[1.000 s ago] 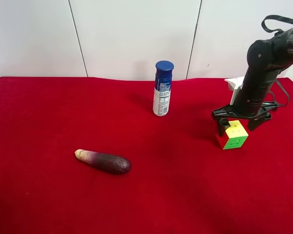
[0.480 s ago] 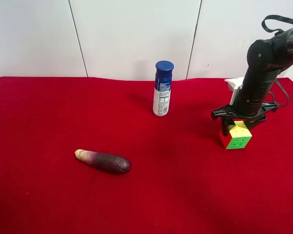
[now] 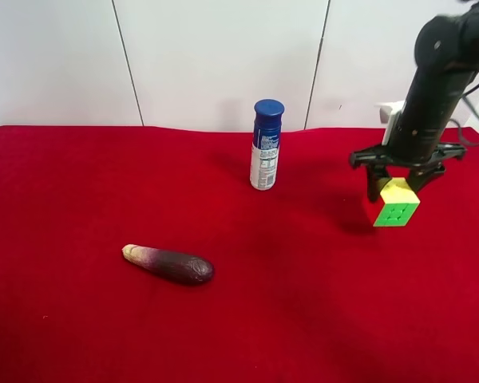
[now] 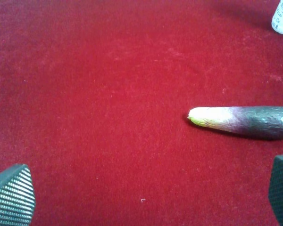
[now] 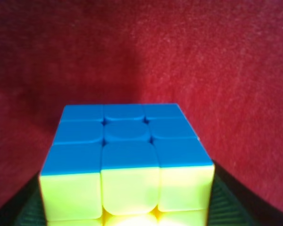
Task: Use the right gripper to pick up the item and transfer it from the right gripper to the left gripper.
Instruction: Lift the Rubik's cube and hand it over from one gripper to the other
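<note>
The puzzle cube (image 3: 394, 204), showing yellow, green and red faces, hangs a little above the red cloth at the exterior high view's right. My right gripper (image 3: 396, 185) is shut on it from above. In the right wrist view the cube (image 5: 127, 160) fills the lower middle with its blue and yellow faces, and the dark fingers (image 5: 19, 207) show at its sides. My left gripper (image 4: 146, 197) is open and empty above the cloth, its textured fingertips (image 4: 12, 195) far apart. The left arm is out of the exterior high view.
A blue-capped white spray can (image 3: 266, 144) stands at the back middle of the red cloth (image 3: 223, 319). A dark purple elongated vegetable (image 3: 169, 264) lies at the front left; it also shows in the left wrist view (image 4: 243, 121). A white panelled wall stands behind.
My right gripper has risen with the cube in it, lifting it off the cloth and slightly to the right. The can and the vegetable have not moved.
</note>
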Controlling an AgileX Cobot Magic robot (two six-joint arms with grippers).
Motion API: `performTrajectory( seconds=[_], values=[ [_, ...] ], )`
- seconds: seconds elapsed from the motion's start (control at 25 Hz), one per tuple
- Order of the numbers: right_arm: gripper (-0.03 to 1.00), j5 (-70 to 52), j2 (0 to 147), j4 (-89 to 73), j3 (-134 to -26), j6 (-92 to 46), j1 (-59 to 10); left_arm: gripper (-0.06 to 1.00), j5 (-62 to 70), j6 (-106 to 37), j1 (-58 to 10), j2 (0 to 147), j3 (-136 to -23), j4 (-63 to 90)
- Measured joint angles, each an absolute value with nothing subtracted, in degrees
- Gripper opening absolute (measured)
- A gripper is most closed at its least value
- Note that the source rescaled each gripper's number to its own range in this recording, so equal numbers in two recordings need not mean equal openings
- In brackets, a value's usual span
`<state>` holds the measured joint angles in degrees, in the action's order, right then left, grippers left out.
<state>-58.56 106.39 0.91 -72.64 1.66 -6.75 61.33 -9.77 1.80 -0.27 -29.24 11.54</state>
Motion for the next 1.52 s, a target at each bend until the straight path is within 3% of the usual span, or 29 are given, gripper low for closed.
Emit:
performTrajectory(
  seconds=[0.44, 1.04, 1.28, 1.52],
  values=[
    [0.02, -62.6, 95.2, 0.0, -72.9, 1.7, -9.6, 1.0, 61.3, -9.8, 1.8, -0.3, -29.2, 11.5],
    [0.02, -65.0, 90.0, 0.0, -72.9, -4.9, -32.2, 1.0, 61.3, -9.8, 1.8, -0.3, -29.2, 11.5],
    [0.02, -59.5, 90.0, 0.0, -72.9, -13.7, -42.6, 1.0, 61.3, -9.8, 1.8, 0.1, -29.2, 11.9],
    [0.02, -53.0, 90.0, 0.0, -72.9, -20.2, -46.9, 1.0, 62.6, -9.8, 1.8, 9.4, -30.8, 17.6]
  ],
)
